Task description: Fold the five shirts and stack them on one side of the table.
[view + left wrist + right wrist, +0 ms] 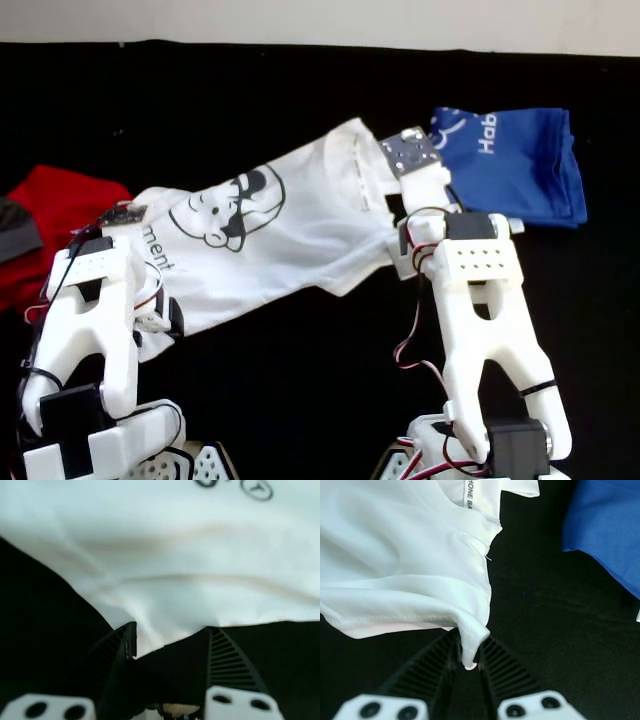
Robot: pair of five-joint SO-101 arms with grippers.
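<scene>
A white shirt (270, 235) with a black cartoon print hangs stretched between my two arms above the black table (300, 400). My right gripper (467, 647) is shut on a fold of its edge below the collar (470, 500); in the high view this gripper (392, 205) sits at the shirt's right end. My left gripper (170, 632) stands open, fingers wide apart, with the shirt's hem (150, 630) dipping just between the tips. The left arm (90, 300) stands at the shirt's left end. A folded blue shirt (515, 165) lies at the back right.
A red shirt (60, 215) lies crumpled at the left edge with a grey garment (15, 232) on it. The blue shirt (605, 525) is close beside the right gripper. Bare black table stretches between the two arm bases.
</scene>
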